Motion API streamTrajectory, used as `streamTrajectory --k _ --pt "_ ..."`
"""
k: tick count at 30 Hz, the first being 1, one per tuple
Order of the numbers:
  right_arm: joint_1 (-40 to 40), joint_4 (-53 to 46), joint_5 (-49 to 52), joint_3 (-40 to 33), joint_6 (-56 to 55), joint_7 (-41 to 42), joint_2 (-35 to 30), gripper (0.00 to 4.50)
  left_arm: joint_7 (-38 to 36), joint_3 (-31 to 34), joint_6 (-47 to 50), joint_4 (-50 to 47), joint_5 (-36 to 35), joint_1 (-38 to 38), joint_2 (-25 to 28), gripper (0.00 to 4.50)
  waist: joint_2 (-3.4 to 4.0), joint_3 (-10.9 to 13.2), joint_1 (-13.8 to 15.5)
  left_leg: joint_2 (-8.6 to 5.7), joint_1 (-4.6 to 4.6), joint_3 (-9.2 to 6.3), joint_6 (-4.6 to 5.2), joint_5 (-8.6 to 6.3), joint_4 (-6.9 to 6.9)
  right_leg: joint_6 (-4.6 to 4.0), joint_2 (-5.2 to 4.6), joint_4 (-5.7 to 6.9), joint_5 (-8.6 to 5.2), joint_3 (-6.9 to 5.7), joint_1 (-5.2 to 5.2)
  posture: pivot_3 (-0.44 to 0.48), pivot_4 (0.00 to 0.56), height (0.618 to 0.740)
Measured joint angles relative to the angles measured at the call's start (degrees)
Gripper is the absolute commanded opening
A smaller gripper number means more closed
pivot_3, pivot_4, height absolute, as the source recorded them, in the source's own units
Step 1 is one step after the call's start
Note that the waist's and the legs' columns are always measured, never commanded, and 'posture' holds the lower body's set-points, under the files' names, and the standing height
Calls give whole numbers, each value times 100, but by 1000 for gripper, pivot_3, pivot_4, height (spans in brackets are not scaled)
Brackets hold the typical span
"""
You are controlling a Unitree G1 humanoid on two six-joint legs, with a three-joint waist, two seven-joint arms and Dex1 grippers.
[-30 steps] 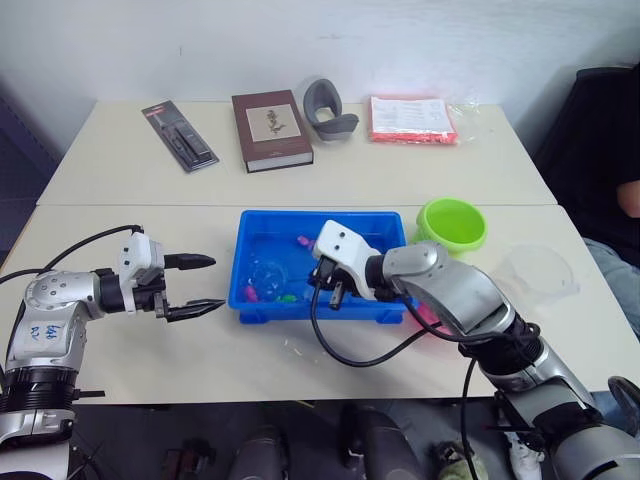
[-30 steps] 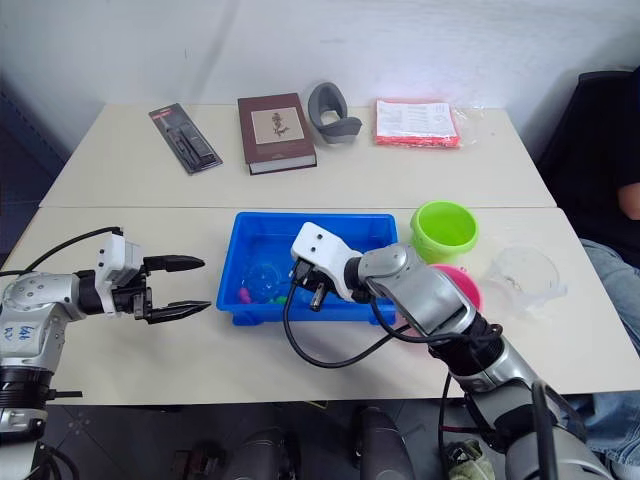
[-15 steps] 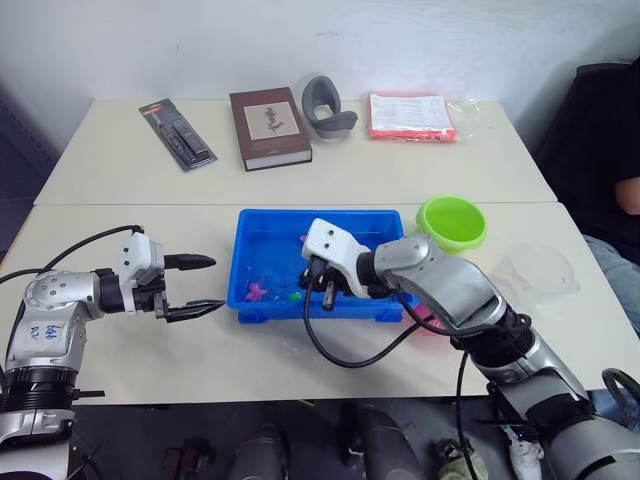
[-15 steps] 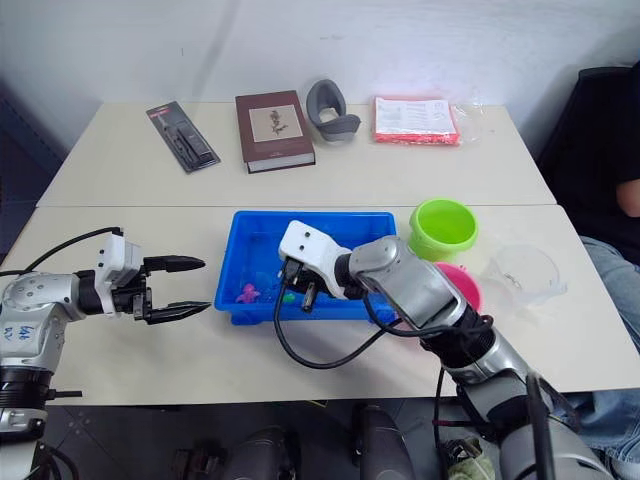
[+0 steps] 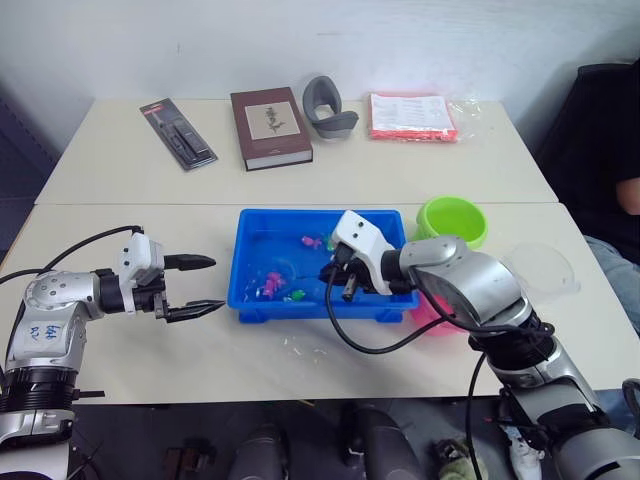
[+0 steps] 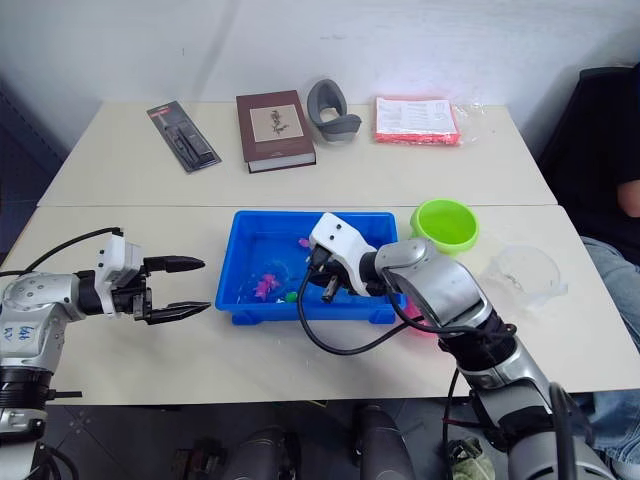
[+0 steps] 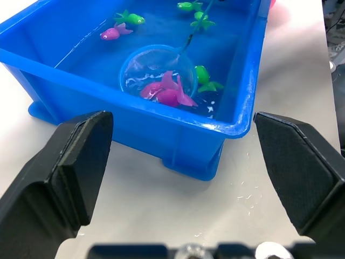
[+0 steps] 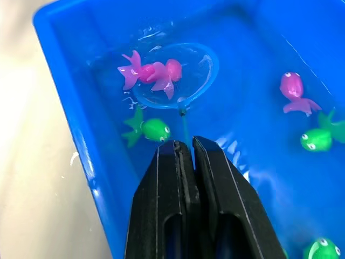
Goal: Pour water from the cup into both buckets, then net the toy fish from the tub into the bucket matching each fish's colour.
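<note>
The right gripper (image 8: 186, 154), clamped on the thin handle of the small blue-rimmed hoop net (image 8: 175, 75), has swept it to the shallow blue plastic tub's (image 5: 250, 303) nine o'clock end, netting seemingly two magenta toy fish (image 8: 151, 72), ready for lifting toward the pink bucket

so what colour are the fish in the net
Magenta pink fish in the net, clearest in the right wrist view.

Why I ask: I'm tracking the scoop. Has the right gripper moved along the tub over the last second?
Yes. The right gripper, shut on the net, has shifted toward the tub's right end, nearer the green bucket, against the unmoved book.
</note>
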Motion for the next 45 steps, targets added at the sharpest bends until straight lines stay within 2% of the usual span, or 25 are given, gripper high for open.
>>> streamTrajectory --k 5,17,24,35,45 --pt "159 -128 -23 1 -134 -62 -192 0 2 0 0 1 0 -4 0 4486 0 0 -1 1 1 1 0 0 0 0 2 1 0 -1 0 0 150 740" --pt "230 -120 -484 324 -744 -367 -140 0 4 -1 0 0 0 -3 0 4486 0 0 0 2 2 4 0 0 0 0 6 1 0 -1 0 0 150 740" --pt "266 -108 -924 499 -1145 -313 -581 0 19 -4 0 -9 0 -1 -1 4486 -1 0 6 1 2 6 0 0 1 0 6 1 0 -1 0 0 150 740" --pt "629 -71 -870 48 -1135 -370 -395 0 52 -21 1 -25 0 -2 -5 4486 -2 -1 7 3 4 9 -1 1 2 0 12 4 0 1 0 0 150 740" --pt "638 865 -1084 -9 -2085 -742 129 0 55 -76 3 -23 -1 -5 -8 4486 -2 -1 2 3 5 12 -1 1 2 0 18 5 0 2 -1 0 150 740"
